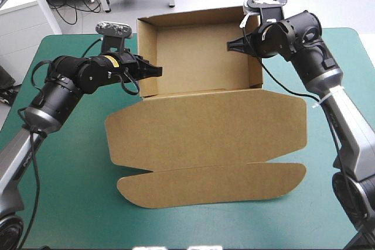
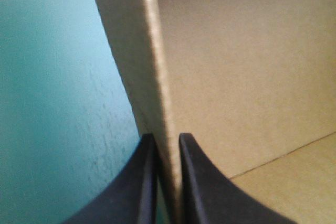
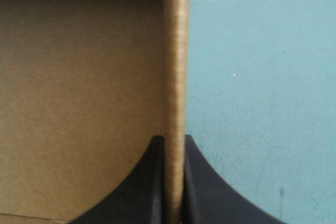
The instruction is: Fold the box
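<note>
Here the box point(image 1: 199, 57) stood an open tray, lid sloping down; left pincer point(image 1: 157, 71) and right pincer point(image 1: 230, 45) each pinched a wall.

Surface point(image 1: 64, 168): teal-green cover, bare around the board.
Box point(image 1: 205, 121): brown; an open tray with raised walls at the far middle, with the lid and its front flap sloping down toward the near edge.
Left pincer point(image 1: 153, 71): black, at the tray's left wall, near the lid-side end.
Right pincer point(image 1: 233, 44): black, at the right wall, toward the far corner.
</note>
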Robot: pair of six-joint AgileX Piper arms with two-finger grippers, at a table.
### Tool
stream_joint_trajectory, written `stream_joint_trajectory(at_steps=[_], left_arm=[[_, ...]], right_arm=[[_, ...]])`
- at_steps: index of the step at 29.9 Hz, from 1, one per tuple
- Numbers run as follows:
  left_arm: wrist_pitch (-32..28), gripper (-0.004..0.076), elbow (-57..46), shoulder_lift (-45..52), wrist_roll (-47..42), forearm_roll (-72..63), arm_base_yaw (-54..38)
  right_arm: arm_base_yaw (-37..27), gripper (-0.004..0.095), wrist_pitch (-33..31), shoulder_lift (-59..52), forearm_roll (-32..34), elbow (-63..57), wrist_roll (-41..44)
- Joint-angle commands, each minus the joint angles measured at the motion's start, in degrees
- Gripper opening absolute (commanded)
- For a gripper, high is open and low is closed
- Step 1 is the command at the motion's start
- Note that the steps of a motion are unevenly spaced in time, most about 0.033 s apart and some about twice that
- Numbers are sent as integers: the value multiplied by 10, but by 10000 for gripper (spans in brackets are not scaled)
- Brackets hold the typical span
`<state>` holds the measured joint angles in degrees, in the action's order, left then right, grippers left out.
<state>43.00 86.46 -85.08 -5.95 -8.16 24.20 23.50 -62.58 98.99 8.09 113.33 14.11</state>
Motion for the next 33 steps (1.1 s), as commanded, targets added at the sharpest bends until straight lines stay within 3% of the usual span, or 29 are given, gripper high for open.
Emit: stream_joint_trajectory(at_steps=[1,12,33], left_arm=[[8,-10,22,-14,19,-47,11],[72,-10,22,-87,19,-65,-11],[148,1,22,-149,19,-27,-18]], right_arm=[[4,-15,9,-8,-27,16,-20],[2,-19,-91,83,-98,16,-55],[2,-16,-93,155,-144,16,-71]])
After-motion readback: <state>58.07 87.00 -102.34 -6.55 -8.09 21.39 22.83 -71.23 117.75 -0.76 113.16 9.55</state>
